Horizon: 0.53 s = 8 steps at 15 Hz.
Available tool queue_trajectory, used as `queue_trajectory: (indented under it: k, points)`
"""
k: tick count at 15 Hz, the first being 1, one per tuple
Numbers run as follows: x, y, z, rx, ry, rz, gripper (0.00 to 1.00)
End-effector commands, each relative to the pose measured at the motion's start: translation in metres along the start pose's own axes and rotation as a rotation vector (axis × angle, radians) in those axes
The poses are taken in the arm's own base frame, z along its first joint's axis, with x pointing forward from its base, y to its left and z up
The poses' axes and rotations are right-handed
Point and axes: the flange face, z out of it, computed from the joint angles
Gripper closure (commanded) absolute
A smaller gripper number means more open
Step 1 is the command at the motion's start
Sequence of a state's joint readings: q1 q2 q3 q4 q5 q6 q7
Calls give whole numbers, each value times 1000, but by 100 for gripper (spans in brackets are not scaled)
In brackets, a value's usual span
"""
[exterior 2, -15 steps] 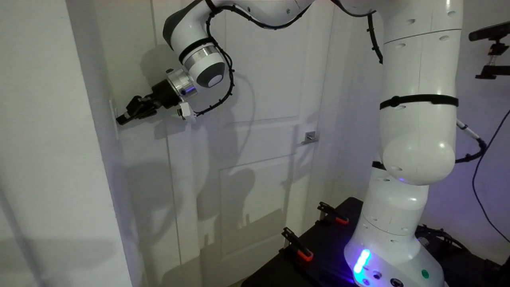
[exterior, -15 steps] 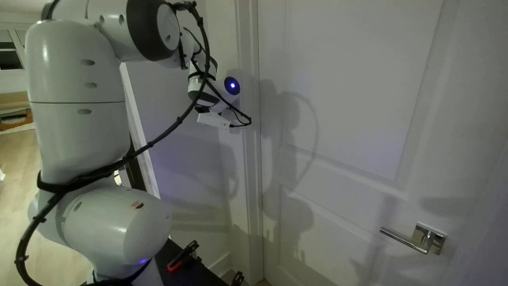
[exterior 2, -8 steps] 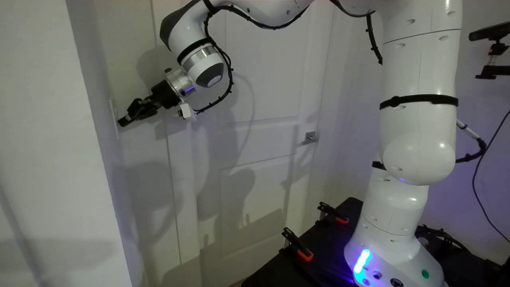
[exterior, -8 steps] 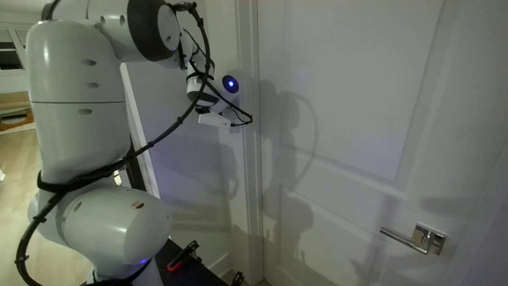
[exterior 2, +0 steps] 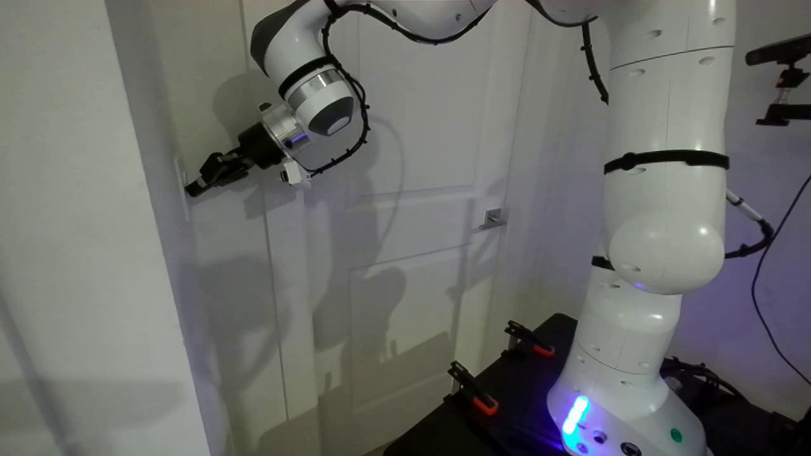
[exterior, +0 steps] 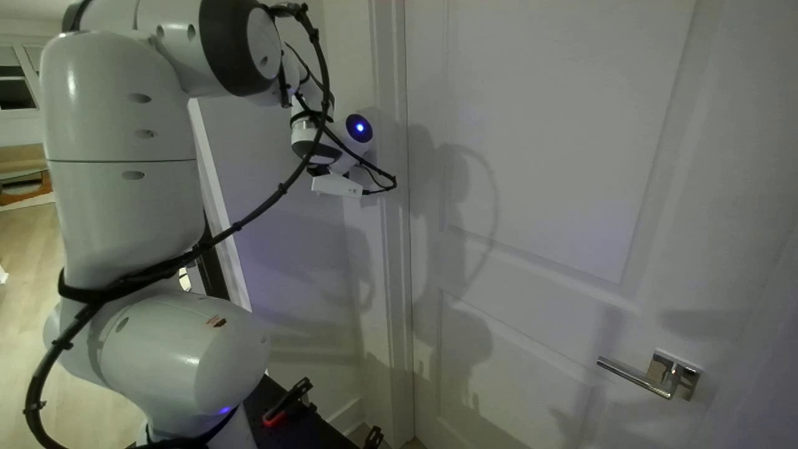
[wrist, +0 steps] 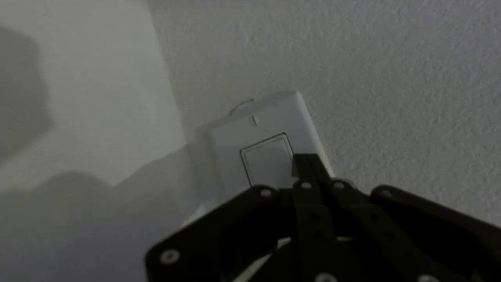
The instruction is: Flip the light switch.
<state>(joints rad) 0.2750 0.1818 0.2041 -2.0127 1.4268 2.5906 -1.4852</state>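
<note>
The light switch is a white rocker in a white wall plate, tilted in the wrist view. The plate's upper screw shows; its lower part is hidden behind my gripper. My black gripper is shut and empty, its fingertips together. The tips overlap the rocker's right edge in the wrist view. In an exterior view the gripper points down and left at the plate, seen edge-on, with its tips at or very near it. Contact is not clear. In an exterior view the fingers are hidden behind the wrist.
A white wall corner stands close beside the gripper. A white door with a metal handle is behind the arm. The arm's base stands on a black table with clamps. A cable loops along the arm.
The wrist has moved slightly up and toward the left in both exterior views. The fingertips dropped a little away from the plate, then rose and came back close to it. The gripper stays shut.
</note>
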Motion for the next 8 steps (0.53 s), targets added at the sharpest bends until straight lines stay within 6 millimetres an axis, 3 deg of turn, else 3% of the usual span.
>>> queue_trajectory:
  k: [1, 8]
  points:
    - [16, -3, -10, -26, 28, -14, 100]
    - [16, 1, -12, -51, 23, -28, 100]
